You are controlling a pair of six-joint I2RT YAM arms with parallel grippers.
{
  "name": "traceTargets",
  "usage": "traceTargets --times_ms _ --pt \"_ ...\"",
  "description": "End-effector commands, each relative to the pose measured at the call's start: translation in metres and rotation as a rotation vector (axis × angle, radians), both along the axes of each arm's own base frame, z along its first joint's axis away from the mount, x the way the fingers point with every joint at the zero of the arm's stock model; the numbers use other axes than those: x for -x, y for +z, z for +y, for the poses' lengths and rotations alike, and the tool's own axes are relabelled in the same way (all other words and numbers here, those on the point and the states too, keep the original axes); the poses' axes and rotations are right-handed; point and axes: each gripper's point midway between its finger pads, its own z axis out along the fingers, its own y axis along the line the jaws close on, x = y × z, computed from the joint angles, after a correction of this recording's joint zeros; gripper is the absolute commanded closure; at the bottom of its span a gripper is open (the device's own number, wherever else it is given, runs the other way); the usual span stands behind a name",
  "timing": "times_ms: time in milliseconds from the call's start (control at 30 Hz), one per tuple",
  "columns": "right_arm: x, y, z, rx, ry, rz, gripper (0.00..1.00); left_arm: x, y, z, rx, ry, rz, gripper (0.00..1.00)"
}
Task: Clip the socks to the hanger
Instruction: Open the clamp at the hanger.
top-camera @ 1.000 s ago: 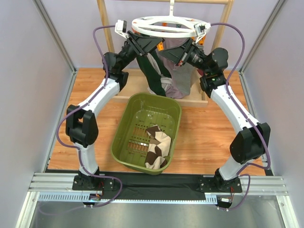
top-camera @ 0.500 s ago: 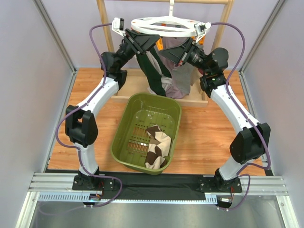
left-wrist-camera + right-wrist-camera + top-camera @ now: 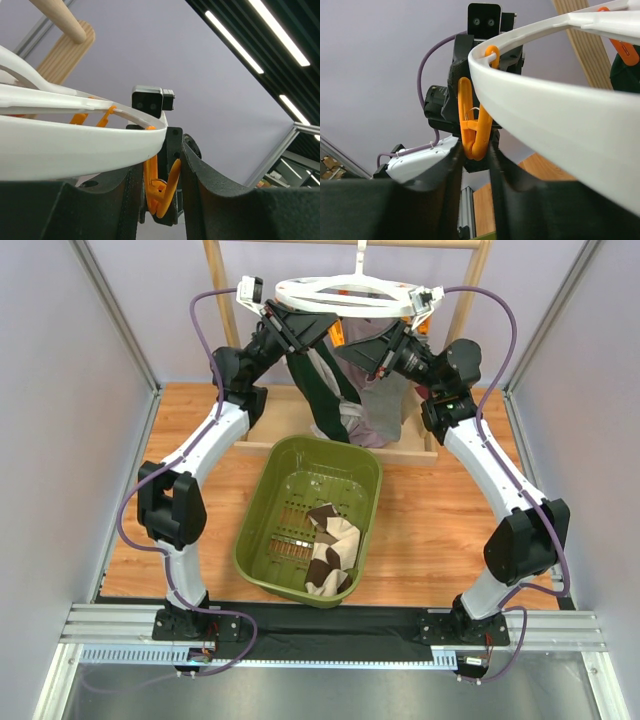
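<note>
The white ring hanger (image 3: 345, 295) hangs at the back. A dark green sock (image 3: 322, 390) and a lilac-grey sock (image 3: 382, 390) hang under it. A brown-and-cream argyle sock (image 3: 330, 545) lies in the basket. My left gripper (image 3: 322, 332) is raised under the ring (image 3: 75, 135); its fingers (image 3: 200, 180) press on an orange clip (image 3: 161, 187). My right gripper (image 3: 352, 348) faces it from the right. Its fingers (image 3: 507, 175) close on the lower end of an orange clip (image 3: 474, 127) hanging from the ring (image 3: 545, 105). No sock shows between either pair of fingers.
The olive-green slotted basket (image 3: 262, 530) stands mid-table. The wooden rack's posts (image 3: 215, 300) flank the hanger, and its base (image 3: 275, 410) lies behind the basket. Grey walls close in on both sides.
My left arm rose a little and shifted left under the ring. The right arm, the socks and the basket have not moved.
</note>
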Motion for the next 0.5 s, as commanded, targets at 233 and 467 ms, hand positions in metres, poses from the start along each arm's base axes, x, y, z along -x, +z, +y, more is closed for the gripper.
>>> traceTargets --times_ms 233,467 --pt "0.000 0.009 -0.001 0.086 -0.053 -0.036 0.32 0.030 0.011 -0.003 -0.096 -0.012 -0.088 1.00" --pt "-0.007 0.009 0.001 0.074 -0.051 -0.014 0.46 0.030 0.010 -0.003 -0.138 0.015 -0.083 1.00"
